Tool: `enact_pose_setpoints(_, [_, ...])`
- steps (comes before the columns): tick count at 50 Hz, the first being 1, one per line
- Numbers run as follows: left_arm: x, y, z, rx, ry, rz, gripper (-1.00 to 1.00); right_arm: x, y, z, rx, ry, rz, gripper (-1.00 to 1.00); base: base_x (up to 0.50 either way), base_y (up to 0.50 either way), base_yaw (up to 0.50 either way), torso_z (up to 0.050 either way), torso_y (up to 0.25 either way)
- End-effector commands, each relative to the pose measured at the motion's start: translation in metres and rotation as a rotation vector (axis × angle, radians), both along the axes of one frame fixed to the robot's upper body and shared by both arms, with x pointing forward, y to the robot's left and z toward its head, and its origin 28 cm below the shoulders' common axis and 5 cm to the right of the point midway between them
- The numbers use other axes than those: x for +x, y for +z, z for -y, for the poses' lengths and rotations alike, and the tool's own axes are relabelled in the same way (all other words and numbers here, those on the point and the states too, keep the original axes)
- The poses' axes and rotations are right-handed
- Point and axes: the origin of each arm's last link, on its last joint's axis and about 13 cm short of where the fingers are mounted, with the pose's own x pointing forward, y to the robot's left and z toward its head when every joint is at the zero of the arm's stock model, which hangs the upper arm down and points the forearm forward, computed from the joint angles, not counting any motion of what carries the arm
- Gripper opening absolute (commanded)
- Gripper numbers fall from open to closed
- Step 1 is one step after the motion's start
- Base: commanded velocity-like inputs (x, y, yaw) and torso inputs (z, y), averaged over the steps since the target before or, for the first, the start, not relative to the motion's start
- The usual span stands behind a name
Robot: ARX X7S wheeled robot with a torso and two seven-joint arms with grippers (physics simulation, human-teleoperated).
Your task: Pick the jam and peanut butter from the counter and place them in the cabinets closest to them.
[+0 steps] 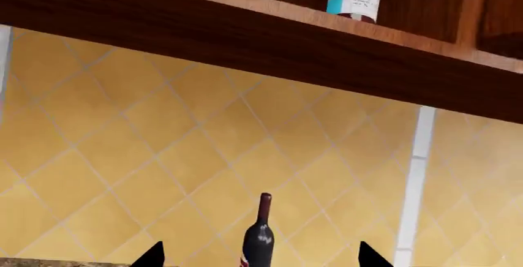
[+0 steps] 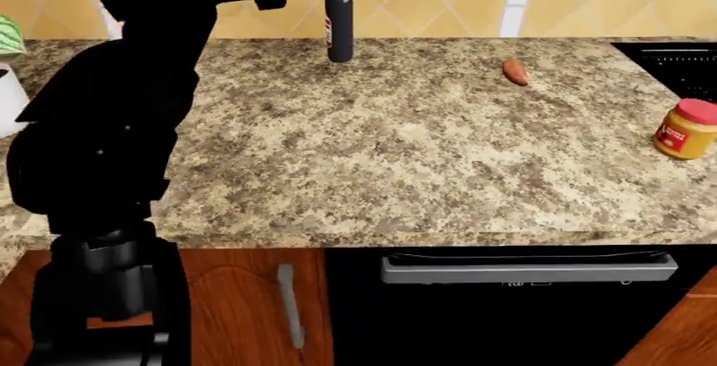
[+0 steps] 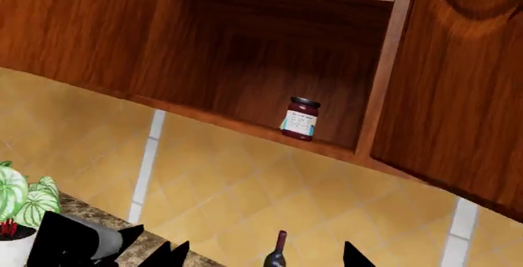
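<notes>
The counter fills much of the head view, which shows no upper cabinet. Only the wrist views show the upper cabinet, open, with the jam upright on its bottom shelf near the front edge: a dark jar, black lid, white label. The bottle stands at the counter's 12 o'clock. The peanut butter, yellow-tan with a red lid, stands at 3 o'clock. The left gripper and right gripper are both spread, empty.

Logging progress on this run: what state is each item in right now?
jam: upright on the open cabinet's bottom shelf, near its front edge.
peanut butter: upright on the counter, lid on, untouched.
wine bottle: upright by the backsplash.
cabinet door: open.
left gripper: open, empty.
right gripper: open, empty.
</notes>
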Motion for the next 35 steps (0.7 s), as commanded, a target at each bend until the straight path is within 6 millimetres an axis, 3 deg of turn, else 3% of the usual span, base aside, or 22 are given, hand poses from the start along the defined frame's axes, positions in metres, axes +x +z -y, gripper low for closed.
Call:
enact_pose_setpoints(1, [-0.039, -0.008, -0.002, 0.019, 0.012, 0.037, 1.00, -0.003, -0.057, 0.006, 0.053, 0.059, -0.012, 1.00, -0.50, 0.01, 0.00, 0.000, 0.000])
enact_pose_setpoints(7, [-0.052, -0.033, 0.011, 0.116, -0.011, -0.025, 1.00, -0.001, -0.090, 0.013, 0.077, 0.053, 0.014, 1.00, -0.50, 0.01, 0.00, 0.000, 0.000])
enact_pose_setpoints(14, [-0.079, -0.057, 0.019, 0.164, -0.094, -0.024, 1.00, 0.008, -0.137, 0.020, 0.101, 0.034, 0.052, 1.00, -0.50, -0.04, 0.00, 0.000, 0.000])
enact_pose_setpoints(20, [-0.087, -0.073, 0.010, -0.054, -0.076, -0.033, 1.00, 0.017, -0.172, 0.026, 0.149, 0.025, 0.077, 1.00, -0.50, -0.03, 0.00, 0.000, 0.000])
enact_pose_setpoints(26, [-0.114, -0.082, -0.006, -0.050, 0.030, 0.107, 1.00, 0.030, -0.204, 0.034, 0.228, -0.030, 0.077, 1.00, 0.00, 0.00, 0.00, 0.000, 0.000])
enact_pose_setpoints(35, [-0.142, -0.079, -0.003, -0.013, -0.029, 0.139, 1.00, 0.043, -0.228, 0.035, 0.264, -0.027, 0.076, 1.00, -0.01, -0.50, 0.00, 0.000, 0.000])
